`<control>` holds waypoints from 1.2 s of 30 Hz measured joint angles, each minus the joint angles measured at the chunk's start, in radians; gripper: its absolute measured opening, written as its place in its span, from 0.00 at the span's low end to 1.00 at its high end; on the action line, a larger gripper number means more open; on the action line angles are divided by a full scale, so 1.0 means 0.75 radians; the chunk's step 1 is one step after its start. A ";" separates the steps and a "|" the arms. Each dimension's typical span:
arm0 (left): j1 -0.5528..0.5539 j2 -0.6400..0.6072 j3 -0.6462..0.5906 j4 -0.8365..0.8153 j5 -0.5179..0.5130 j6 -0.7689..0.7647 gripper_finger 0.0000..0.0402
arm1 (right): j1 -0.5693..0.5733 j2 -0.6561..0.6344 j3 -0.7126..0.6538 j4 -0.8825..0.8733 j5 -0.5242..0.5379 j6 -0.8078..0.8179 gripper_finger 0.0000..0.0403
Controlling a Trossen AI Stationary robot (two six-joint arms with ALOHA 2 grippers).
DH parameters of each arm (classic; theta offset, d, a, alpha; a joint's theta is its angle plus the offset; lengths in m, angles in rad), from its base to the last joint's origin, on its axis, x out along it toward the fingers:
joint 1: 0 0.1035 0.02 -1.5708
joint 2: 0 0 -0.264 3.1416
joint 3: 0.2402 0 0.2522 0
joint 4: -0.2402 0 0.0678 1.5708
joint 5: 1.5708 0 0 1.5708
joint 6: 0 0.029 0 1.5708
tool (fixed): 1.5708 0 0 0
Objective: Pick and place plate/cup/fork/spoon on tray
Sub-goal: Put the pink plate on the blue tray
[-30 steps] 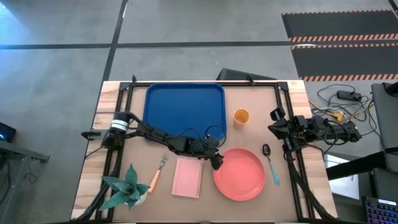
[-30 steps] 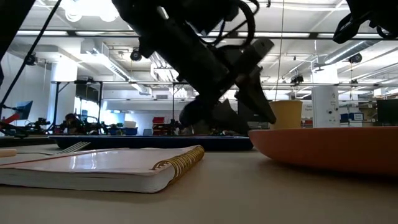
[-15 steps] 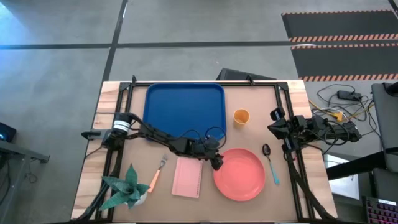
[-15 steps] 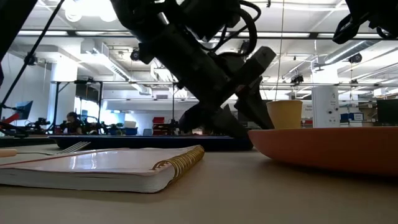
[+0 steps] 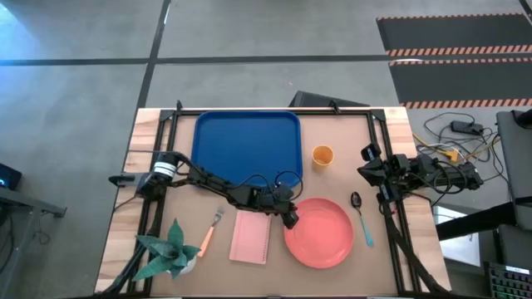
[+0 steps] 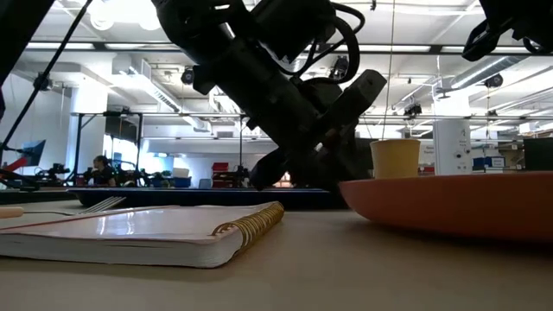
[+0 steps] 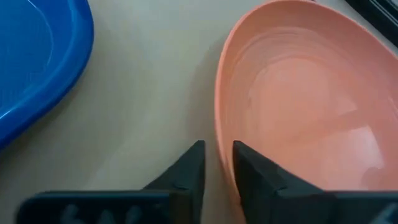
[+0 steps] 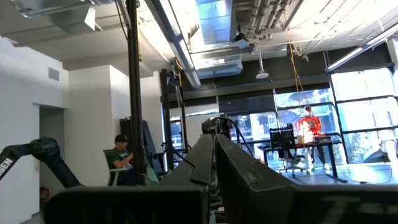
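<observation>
Plate: the plate [image 5: 320, 233] lies flat on the counter [image 5: 349, 154], below the cup and right of the pink notebook [image 5: 250, 237], close to the tray's near right corner. It looks like stiff, smooth, glossy plastic, so expect it to be light but slippery, and wide enough to sag from a one-sided hold.
Left gripper: your left gripper [image 7: 217, 163] is low at the plate's left rim. In the left wrist view the fingers stand a little apart with the raised rim between them; whether both pads are already touching it, you cannot tell.
Where to hold: take the rim only. It is the one part thin enough to pinch. Set the fingers deep over the lip, since a shallow bite on that glossy edge will probably slide off.
Lift: keep it slow and near level. The far side will likely droop and drag on the counter.
Tray: the tray [image 5: 246, 143] sits at the back of the counter, with nothing on it.
Others: the cup [image 5: 322, 155] stands just right of the tray, the spoon [image 5: 362, 220] lies right of the plate, and the fork [image 5: 210, 231] lies left of the notebook.
Right gripper: the right gripper [image 5: 368, 166] waits raised at the counter's right edge, its fingers pressed together.
</observation>
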 joint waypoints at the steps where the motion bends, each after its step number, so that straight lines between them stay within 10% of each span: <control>1: 0.000 0.000 0.000 -0.001 0.000 0.000 0.10 | 0.000 0.000 0.000 0.000 0.000 -0.001 0.02; 21: -0.002 -0.069 -0.002 0.028 0.010 0.079 0.00 | 0.000 0.000 0.000 0.000 0.000 -0.001 0.02; 36: 0.039 -0.430 -0.103 -0.115 -0.009 0.248 0.00 | 0.000 -0.002 0.000 0.000 -0.001 0.018 0.02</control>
